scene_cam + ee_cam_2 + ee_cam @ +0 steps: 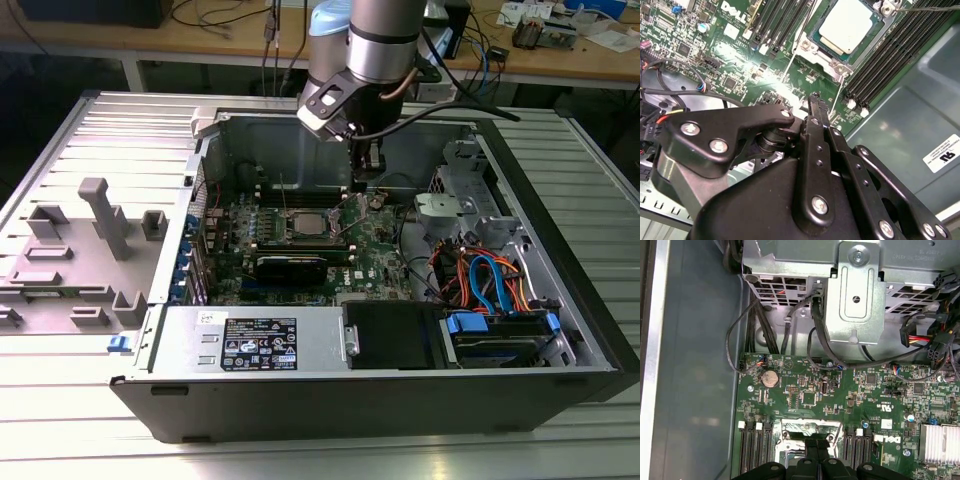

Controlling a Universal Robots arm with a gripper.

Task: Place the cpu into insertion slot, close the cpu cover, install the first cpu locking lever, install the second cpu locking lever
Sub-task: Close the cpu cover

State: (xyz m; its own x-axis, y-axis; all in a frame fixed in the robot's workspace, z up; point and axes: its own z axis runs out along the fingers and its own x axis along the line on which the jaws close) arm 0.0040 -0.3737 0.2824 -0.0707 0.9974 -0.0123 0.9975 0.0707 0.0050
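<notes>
Claw (pixel 365 172) hangs low over the mobo (pixel 715 65) inside the open PC case (pixel 560 300), fingers pressed together, nothing pinched. Cpu (pixel 847 25) sits in the insertion slot (pixel 816 40) just ahead of the claw tip, apart from it. Silver cpu cover (pixel 836 64) stands open, up off the chip. Thin wire levers (pixel 788 65) run from the socket toward the claw. Memory slots (pixel 875 65) lie beside it.

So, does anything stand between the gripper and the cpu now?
Yes, the open cpu cover. The gripper hangs above the green board, off one corner of the cpu, whose silver top lies exposed. The cover's raised frame stands between them.
</notes>
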